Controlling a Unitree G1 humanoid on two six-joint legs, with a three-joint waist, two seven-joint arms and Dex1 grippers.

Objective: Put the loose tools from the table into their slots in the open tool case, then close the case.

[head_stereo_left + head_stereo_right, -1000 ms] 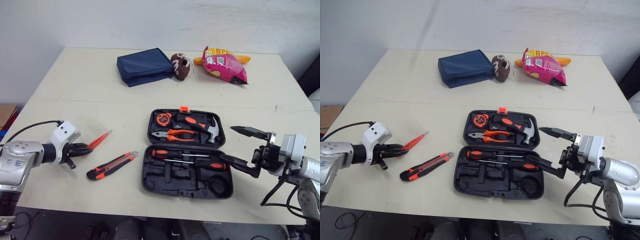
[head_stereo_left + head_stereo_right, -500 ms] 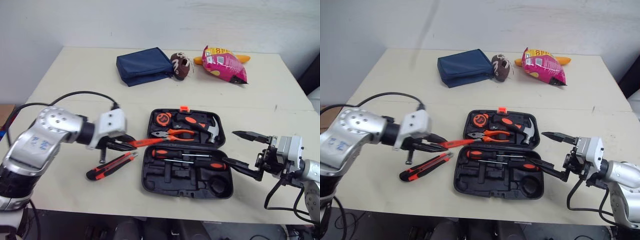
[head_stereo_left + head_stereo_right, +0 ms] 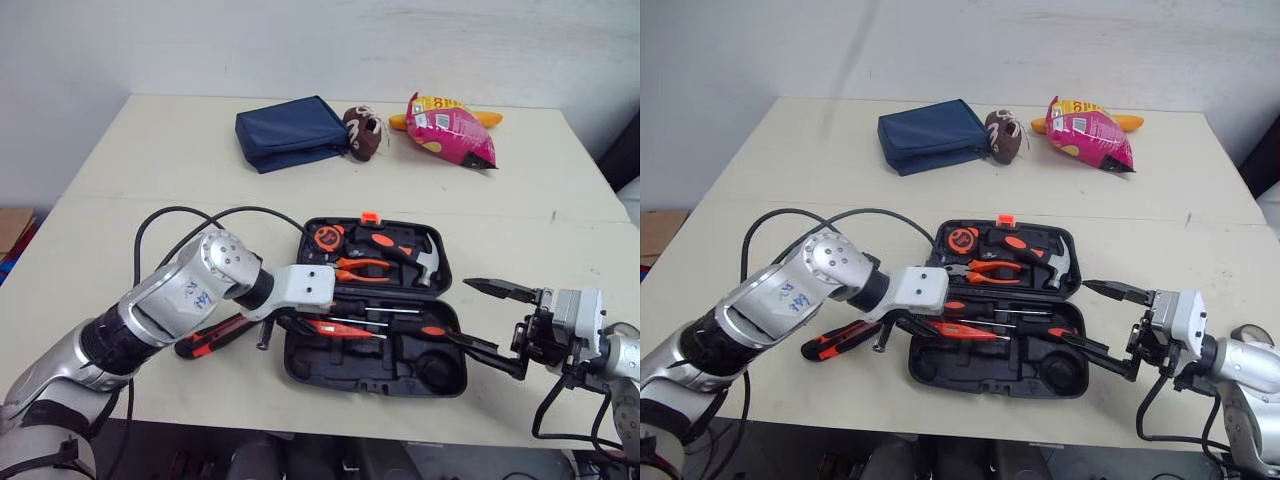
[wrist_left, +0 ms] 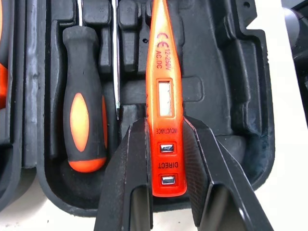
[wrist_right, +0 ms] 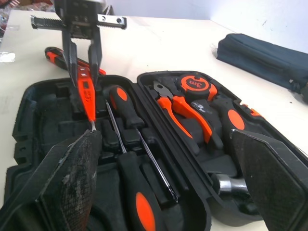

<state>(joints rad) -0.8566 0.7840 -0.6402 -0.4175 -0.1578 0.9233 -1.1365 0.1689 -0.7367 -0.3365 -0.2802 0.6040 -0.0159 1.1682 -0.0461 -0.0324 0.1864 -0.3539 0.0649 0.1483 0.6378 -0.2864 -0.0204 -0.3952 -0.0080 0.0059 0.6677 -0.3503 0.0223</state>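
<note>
The black tool case (image 3: pixel 345 362) lies open at the table's middle front. Its lid half holds a tape measure (image 3: pixel 327 237), orange pliers (image 3: pixel 355 268) and a hammer (image 3: pixel 418 260); two screwdrivers (image 3: pixel 400 322) lie in the near half. My left gripper (image 3: pixel 300 322) is shut on an orange voltage tester pen (image 4: pixel 163 86), held low over the near half beside a screwdriver (image 4: pixel 84 125), tip pointing right. A black and orange utility knife (image 3: pixel 835 340) lies on the table left of the case, partly under my left arm. My right gripper (image 3: pixel 462 312) stands open at the case's right edge.
At the back of the table lie a navy pouch (image 3: pixel 290 130), a small brown ball toy (image 3: pixel 362 130) and a pink snack bag (image 3: pixel 447 128). A black cable (image 3: pixel 200 212) loops over the table from my left arm.
My left arm has swung right from the table's left side, carrying the tester pen to over the case's near half. The right gripper drifted slightly and stays open.
</note>
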